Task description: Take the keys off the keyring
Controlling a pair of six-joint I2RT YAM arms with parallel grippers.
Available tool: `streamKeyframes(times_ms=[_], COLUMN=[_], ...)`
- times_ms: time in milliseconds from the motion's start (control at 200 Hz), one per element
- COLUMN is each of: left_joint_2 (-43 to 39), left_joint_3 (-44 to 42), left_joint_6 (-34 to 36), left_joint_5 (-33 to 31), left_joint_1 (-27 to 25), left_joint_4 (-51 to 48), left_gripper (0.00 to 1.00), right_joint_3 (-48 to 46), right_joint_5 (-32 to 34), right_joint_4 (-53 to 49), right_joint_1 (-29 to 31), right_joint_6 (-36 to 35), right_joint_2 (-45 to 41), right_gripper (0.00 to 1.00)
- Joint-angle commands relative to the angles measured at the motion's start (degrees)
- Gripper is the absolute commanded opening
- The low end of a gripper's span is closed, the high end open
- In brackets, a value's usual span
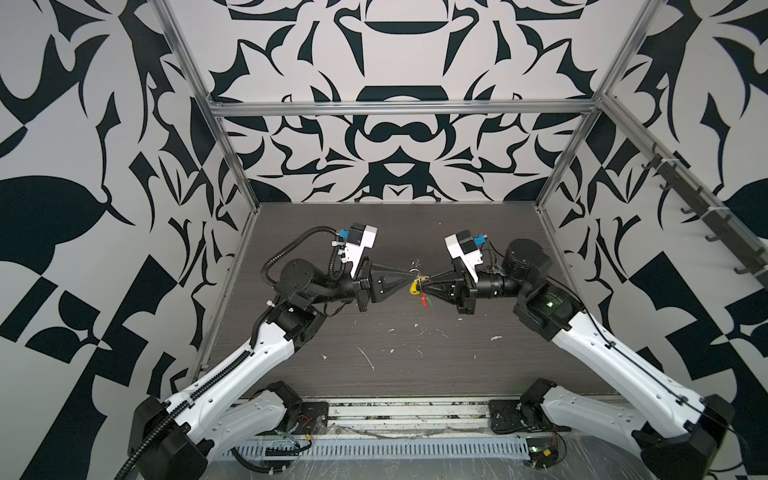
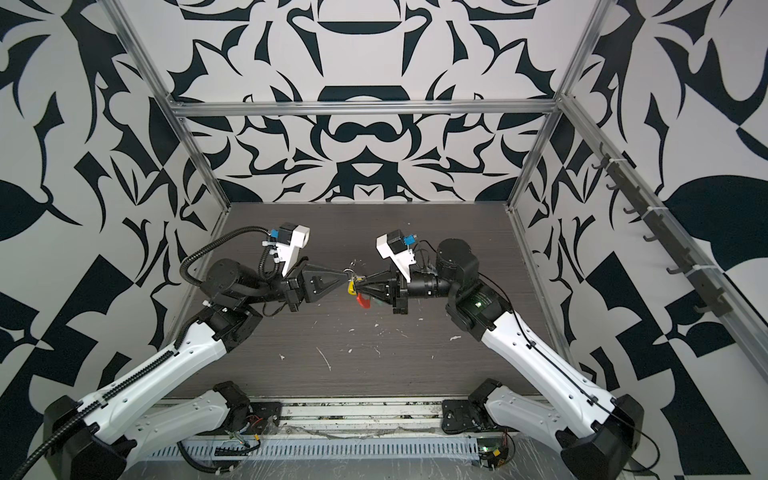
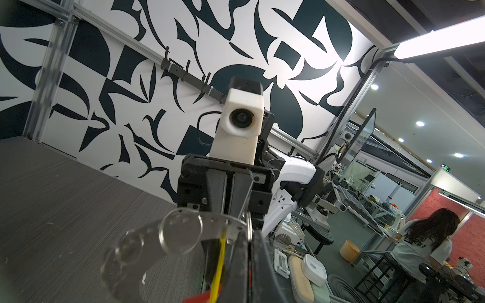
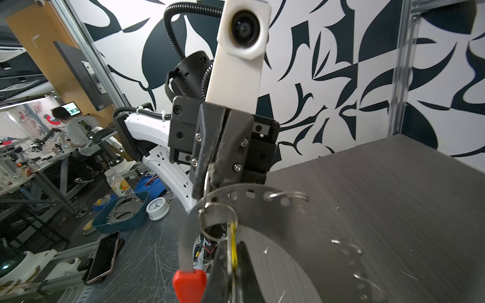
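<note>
Hanging where exactly, Ana, that keyring [image 4: 262, 210]?

In the air above the middle of the surface [image 1: 415, 374], Tom, well clear of the white scraps [image 1: 367, 358] lying nearer the edge by the arm bases. Its red arc [image 4: 189, 284] hangs at the low end.

Why hold it up there?

My guess is that, held aloft, the keyring and its tags dangle free. Nothing is pinned flat, and both arms can reach it from opposite sides.

And the yellow key [image 1: 414, 288]?

It hangs just under the meeting point. The right pincer [image 1: 428, 279] is closed tight with the yellow key between its tips, edge-on in its own wrist view.

The left pincer [image 1: 409, 272]?

Fully closed too, nipping a small metal loop [image 4: 207, 181] right at the keyring's holed rim. Whether that loop belongs to the yellow key I cannot tell.

So one anchors and one pulls?

That's how I read it. The grips are opposed, tips nearly touching, to work the key off. The green key I can't pick out for certain.

Any risk?

Thin metal in a tip-only pinch could slip or twist.
</note>
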Motion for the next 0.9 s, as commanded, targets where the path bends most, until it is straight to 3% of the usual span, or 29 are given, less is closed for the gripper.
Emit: streamKeyframes(times_ms=[0, 315, 895], left_joint_2=[-2.4, -2.8, -3.2], left_joint_3=[0.0, 0.9, 1.0], left_joint_6=[-0.5, 4.3, 5.7], left_joint_5=[3.0, 0.9, 0.6], left_joint_1=[-0.3, -0.3, -0.3], left_joint_4=[7.9, -0.1, -1.4], left_gripper=[0.0, 0.0, 0.0], right_joint_3=[0.6, 2.7, 5.7], right_joint_5=[0.9, -4.0, 3.9], right_joint_4=[1.0, 2.7, -5.1], right_joint_1=[-1.2, -1.2, -1.2], right_joint_6=[2.3, 6.2, 3.4], right_joint_2=[0.7, -0.5, 0.0], right_gripper=[0.0, 0.0, 0.0])
